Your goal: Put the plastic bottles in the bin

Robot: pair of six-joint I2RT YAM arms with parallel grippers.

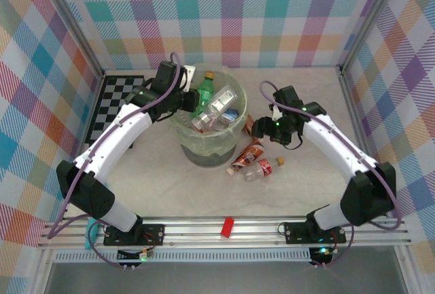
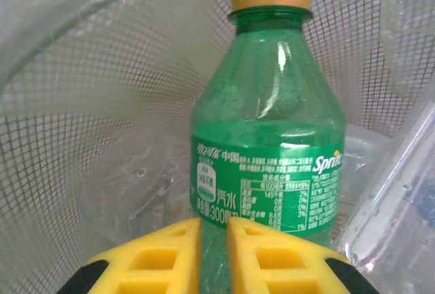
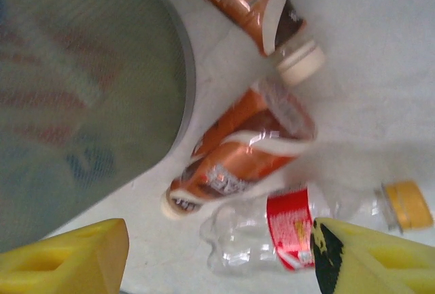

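A small red block [image 1: 228, 227] sits on the front rail and is no part of the job. Beyond it, three bottles lie on the counter [image 1: 170, 185] just beside the bin [image 1: 204, 153]: a clear red-label bottle [image 3: 285, 236], a brown bottle [image 3: 245, 144] close against it, and a second brown bottle [image 3: 262, 9] past that. The right end effector [image 3: 221, 267] hangs over the clear one, fingers spread wide and empty, likely on its way to the far brown bottle. Farther on, the left end effector [image 2: 214, 253] reaches into the bin, fingers nearly together at the base of a green Sprite bottle [image 2: 268, 144] that stands cap-up. Whether they pinch it I cannot tell.
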